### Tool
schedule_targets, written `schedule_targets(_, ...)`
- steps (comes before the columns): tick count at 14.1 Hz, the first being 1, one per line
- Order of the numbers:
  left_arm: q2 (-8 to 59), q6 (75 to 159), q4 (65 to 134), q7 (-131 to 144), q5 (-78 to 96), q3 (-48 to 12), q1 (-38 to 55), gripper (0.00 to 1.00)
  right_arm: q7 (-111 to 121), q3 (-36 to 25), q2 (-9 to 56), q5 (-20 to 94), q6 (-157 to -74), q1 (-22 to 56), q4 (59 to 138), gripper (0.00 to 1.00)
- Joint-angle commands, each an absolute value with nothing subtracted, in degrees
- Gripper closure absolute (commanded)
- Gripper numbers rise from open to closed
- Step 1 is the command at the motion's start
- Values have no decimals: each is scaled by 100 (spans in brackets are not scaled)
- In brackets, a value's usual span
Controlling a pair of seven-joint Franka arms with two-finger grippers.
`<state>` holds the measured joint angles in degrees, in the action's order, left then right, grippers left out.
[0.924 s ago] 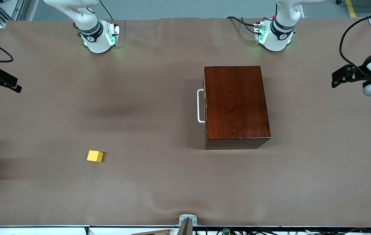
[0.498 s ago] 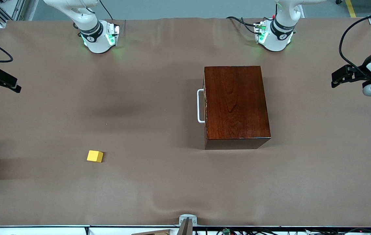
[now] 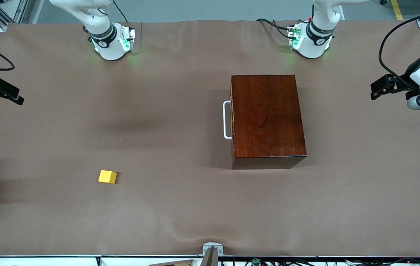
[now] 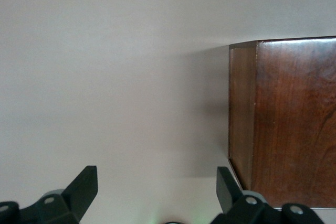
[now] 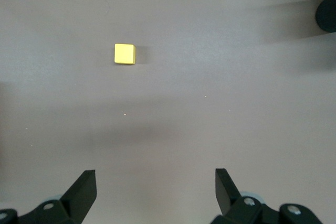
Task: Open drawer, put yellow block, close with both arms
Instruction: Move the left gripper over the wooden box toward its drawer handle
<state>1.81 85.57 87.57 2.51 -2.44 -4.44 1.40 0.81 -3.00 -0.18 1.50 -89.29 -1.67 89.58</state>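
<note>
We see little change: only the left gripper (image 3: 377, 89) has crept toward the box (image 3: 267, 118); jaws spread, empty, over the table's (image 3: 180, 207) left-arm end. Glossy mahogany, drawer shut, white U handle (image 3: 226, 120). Right gripper (image 3: 8, 94) waits spread; matte yellow block (image 3: 107, 177) sits well apart, nearer the camera.

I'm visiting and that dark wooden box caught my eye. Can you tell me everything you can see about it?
The box is glossy, dark reddish-brown wood with visible grain, rectangular, lying flat on the brown table cover toward the left arm's end. Its drawer is shut; a white U-shaped handle sticks out from the side facing the right arm's end. Nothing touches it but the table. The yellow block lies apart from it, nearer the front camera.
</note>
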Motion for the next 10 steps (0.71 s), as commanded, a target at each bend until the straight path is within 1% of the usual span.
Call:
schedule_targets(1,334,8438,8578,508,-149,-448,342,0,114,-281,-35,114,-8859,-211,8886,0)
schedule_targets(5,518,8437,8534,1466,-158,-501,983,0,114,-281,-35,114,-8859,-211,8886,0)
schedule_targets(10,721,8420,8279,2301,272,-501,1475,0,114,-281,-35,114,-8851,-211,8886,0)
